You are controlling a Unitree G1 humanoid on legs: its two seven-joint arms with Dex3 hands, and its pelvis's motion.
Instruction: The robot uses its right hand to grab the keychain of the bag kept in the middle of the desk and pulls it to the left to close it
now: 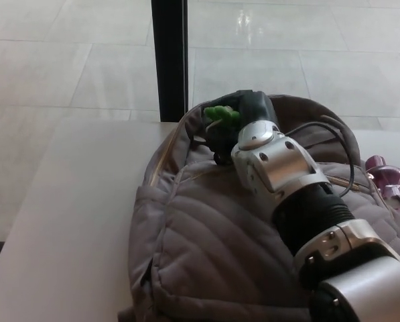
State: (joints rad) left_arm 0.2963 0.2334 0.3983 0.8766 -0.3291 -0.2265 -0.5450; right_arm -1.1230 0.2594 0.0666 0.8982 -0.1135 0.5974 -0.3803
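Grey quilted fabric bag [206, 228] lies on the pale bench [72, 201] with its small green keychain [221, 115] at the far top edge, pinched in the black right hand [250, 111], so the pull should run steadily leftward and level, not upward

Right hand [254, 109] black; silver wrist housing [275, 161]; black ribbed forearm [310, 213]; thin black cable [344, 141].

The pale desk [72, 221] carries a grey quilted bag [206, 248], lying directly beneath the right hand [236, 121] (bare desktop spreads to the hand's left). A pink thing [385, 180] sits to its right, against the bag.
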